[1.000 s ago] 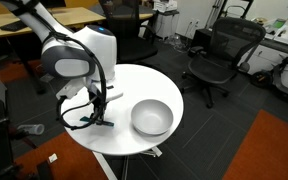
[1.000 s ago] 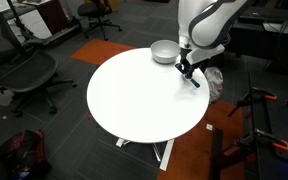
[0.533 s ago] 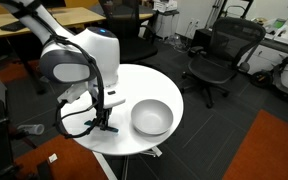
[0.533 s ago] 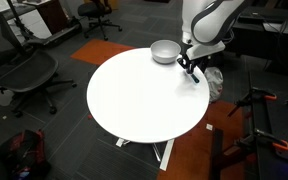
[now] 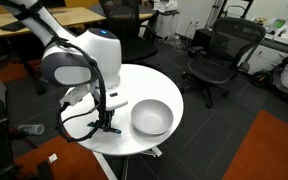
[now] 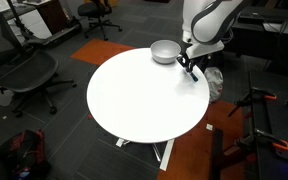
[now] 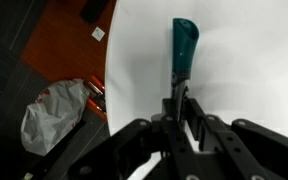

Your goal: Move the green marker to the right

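The green marker is a thin teal stick held between my gripper's fingers, its capped end pointing away over the white round table. The gripper is shut on it, low over the table near the edge. In an exterior view the gripper sits left of the grey bowl. In an exterior view the gripper is just right of the bowl. The marker is small but visible in both exterior views.
The table edge runs close beside the gripper, with orange carpet and a crumpled bag below. Office chairs stand around the table. A black cable hangs from the arm.
The gripper has shifted slightly along the table edge with the marker in it, then nearly stopped. The bowl has not moved.
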Robot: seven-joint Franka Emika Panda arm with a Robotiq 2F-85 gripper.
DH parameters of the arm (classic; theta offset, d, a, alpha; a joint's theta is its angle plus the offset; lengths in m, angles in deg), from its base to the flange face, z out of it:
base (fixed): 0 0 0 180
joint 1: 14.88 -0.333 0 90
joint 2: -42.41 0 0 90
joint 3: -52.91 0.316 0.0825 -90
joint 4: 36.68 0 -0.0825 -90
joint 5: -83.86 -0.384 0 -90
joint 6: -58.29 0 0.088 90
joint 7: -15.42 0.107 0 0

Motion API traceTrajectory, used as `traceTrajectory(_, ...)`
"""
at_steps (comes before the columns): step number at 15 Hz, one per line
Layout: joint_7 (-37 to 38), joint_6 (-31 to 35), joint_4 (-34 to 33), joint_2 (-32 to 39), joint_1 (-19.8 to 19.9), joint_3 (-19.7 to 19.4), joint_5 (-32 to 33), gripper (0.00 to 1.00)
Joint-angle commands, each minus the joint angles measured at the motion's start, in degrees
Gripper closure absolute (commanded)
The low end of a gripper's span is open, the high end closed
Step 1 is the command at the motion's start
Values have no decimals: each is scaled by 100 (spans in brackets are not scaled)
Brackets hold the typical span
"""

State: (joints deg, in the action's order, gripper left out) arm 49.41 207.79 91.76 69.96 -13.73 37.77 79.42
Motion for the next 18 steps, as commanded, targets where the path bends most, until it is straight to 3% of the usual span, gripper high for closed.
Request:
traceTrajectory(1,-79,144,-100,107,32,-3,5,92)
traceTrajectory(2,-92,171,-116,129,48,22,-33,56)
traceTrajectory(4,-92,178,-140,163,41,18,-30,50)
traceTrajectory(10,-55,50,102,-248,-92,-48,74,5)
traceTrajectory(11,-97,28,176,-367,-96,-29,77,0)
traceTrajectory(18,-136,-470,806,-1461,-143,27,341,0)
